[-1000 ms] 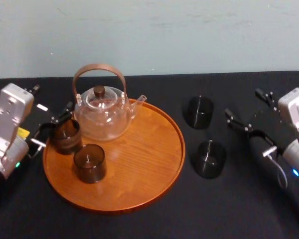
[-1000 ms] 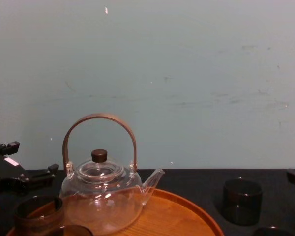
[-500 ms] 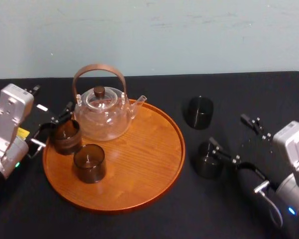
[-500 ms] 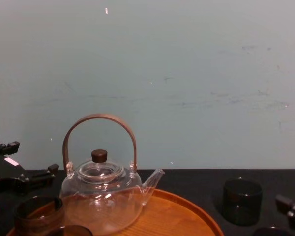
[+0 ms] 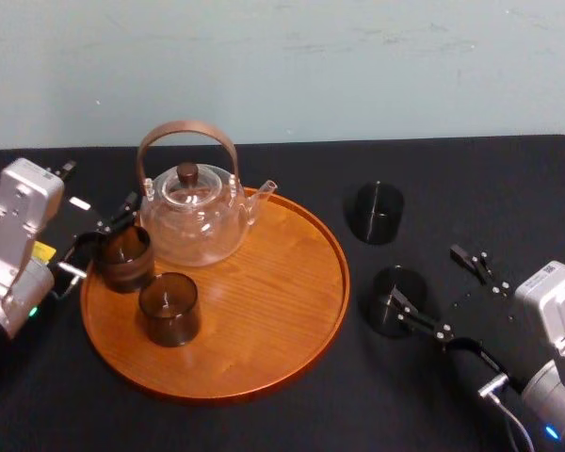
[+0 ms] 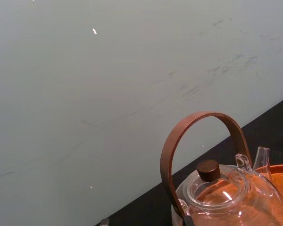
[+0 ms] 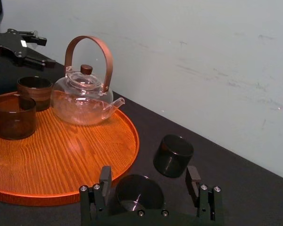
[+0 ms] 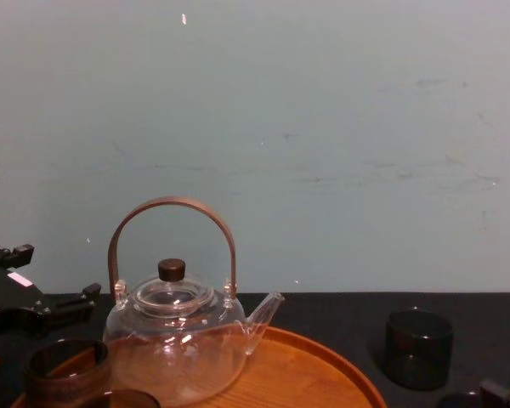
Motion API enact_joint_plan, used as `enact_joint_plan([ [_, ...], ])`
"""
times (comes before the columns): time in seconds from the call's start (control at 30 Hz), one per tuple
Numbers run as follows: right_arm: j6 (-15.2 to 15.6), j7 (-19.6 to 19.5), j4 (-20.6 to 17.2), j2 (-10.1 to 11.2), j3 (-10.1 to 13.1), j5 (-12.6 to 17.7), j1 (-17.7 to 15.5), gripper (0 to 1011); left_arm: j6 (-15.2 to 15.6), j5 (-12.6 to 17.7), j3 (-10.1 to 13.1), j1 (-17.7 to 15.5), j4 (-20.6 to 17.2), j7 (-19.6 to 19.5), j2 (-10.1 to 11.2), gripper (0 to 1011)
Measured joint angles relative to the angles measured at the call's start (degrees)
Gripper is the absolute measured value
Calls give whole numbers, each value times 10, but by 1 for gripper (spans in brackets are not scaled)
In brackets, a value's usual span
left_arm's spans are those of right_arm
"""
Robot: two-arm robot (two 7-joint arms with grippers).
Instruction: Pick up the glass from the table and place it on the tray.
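Right pincer (image 5: 424, 274) has drawn back to 4 o'clock of the tray (image 5: 292, 348), jaws wide; nearer dark glass (image 5: 388, 287), upright on the bench (image 5: 264, 428), lies straight ahead between them; left pincer (image 5: 108, 235), spread, idles at 9 o'clock.

The right claw (image 5: 424, 274) has swung in toward the nearer glass (image 5: 395, 282), jaws spread wide.

Dark glass (image 5: 395, 282) upright beside orange tray (image 5: 264, 306)
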Motion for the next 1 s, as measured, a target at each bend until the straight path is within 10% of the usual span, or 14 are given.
enact_joint_plan([
  [1.0, 6, 70, 68, -54, 22, 26, -1, 1003, 0, 0, 0, 0, 0, 0, 0, 1001],
])
